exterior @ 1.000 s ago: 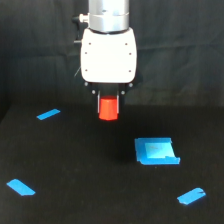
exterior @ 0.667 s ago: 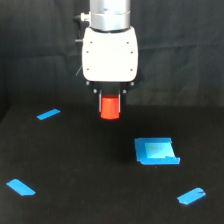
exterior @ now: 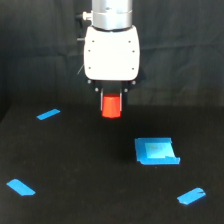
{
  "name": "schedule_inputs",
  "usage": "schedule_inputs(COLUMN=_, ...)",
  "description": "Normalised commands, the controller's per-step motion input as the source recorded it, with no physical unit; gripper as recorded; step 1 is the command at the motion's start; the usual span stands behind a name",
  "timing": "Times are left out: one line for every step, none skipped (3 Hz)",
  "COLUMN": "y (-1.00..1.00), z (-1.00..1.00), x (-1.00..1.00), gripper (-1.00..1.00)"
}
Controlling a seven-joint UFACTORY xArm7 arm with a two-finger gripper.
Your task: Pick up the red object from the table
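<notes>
The fingers (exterior: 111,100) are clamped on the red object (exterior: 111,106), which hangs beneath the white arm head, above the black bench (exterior: 90,170) (blue square patch (exterior: 156,151) well off toward the exterior view's right).

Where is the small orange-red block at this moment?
In the exterior view, the small orange-red block sits just above centre, directly under the white gripper, between its dark fingers, with the blue square patch lower toward the view's right.
</notes>
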Motion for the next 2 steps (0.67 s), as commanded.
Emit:
schedule_inputs(y=0.00, z=0.03, x=0.10, gripper=-1.00)
schedule_inputs(y=-0.06, z=0.11, x=0.02, gripper=-1.00)
